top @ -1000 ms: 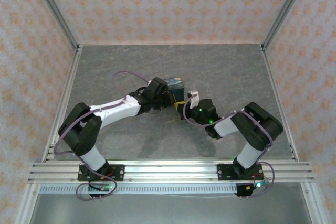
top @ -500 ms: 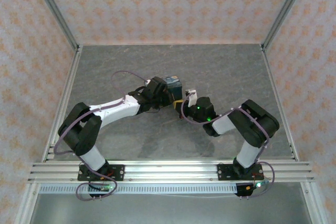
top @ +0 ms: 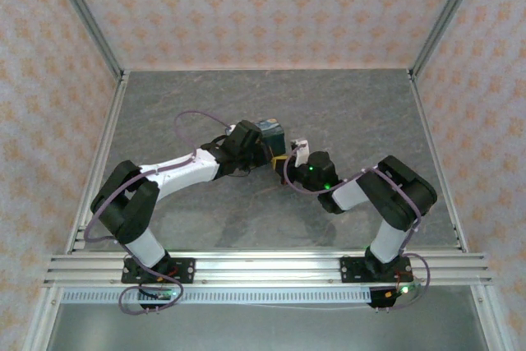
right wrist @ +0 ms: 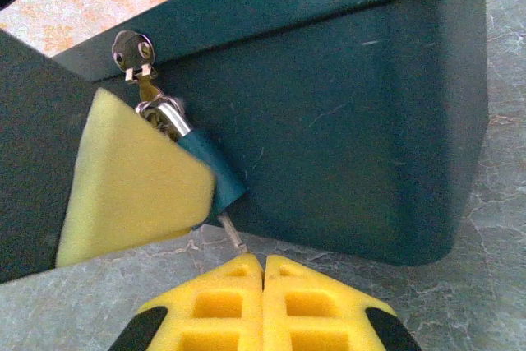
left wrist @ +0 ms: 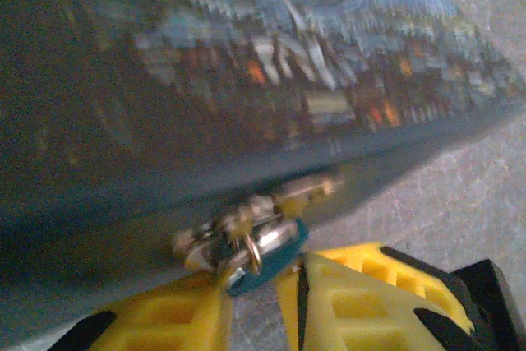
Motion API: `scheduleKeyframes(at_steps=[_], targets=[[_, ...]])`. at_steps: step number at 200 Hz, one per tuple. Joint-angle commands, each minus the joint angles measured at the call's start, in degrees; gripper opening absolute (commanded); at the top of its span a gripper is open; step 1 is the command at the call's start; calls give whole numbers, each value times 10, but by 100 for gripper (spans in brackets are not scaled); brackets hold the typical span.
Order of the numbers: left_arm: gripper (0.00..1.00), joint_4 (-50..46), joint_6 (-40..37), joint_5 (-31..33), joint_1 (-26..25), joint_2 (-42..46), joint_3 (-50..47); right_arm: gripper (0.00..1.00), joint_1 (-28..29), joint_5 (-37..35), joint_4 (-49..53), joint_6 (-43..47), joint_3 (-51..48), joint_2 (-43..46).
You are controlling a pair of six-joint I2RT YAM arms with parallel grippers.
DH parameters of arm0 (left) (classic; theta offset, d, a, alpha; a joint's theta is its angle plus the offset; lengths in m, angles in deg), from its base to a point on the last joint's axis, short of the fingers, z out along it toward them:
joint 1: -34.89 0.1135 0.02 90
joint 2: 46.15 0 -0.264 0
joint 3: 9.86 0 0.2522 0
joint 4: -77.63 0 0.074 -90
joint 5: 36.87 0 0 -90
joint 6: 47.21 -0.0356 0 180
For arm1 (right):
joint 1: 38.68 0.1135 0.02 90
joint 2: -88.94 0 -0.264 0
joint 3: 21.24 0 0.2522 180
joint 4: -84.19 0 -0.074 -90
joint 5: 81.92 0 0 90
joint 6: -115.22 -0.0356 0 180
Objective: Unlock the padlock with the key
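Observation:
The padlock has a teal body and a silvery shackle, and it hangs from the clasp on the front of the dark blue painted tin. My left gripper is shut on the padlock, and one of its yellow fingers covers the lock's left side. The key is a thin metal shaft that sticks out of the padlock's underside. My right gripper is shut, with the key's near end at its fingertips. From above, both grippers meet at the tin's front.
The tin is held tipped up over the grey stone-patterned table near its middle. Patterned walls with metal posts close in the back and both sides. An aluminium rail carries the arm bases at the near edge.
The right arm has edged slightly left toward the tin, and the tin and left wrist have shifted a little with it. Both grips are unchanged.

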Motion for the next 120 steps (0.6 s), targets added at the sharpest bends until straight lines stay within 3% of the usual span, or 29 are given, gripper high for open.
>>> scheduleKeyframes(at_steps=[1,120], targets=[[26,15,-2,-42,-19,5,16,0,-2,-8,-58,3,16,1],[28,-37,-36,14,-12,56,14,0,-3,-12,-45,0,11,-4]])
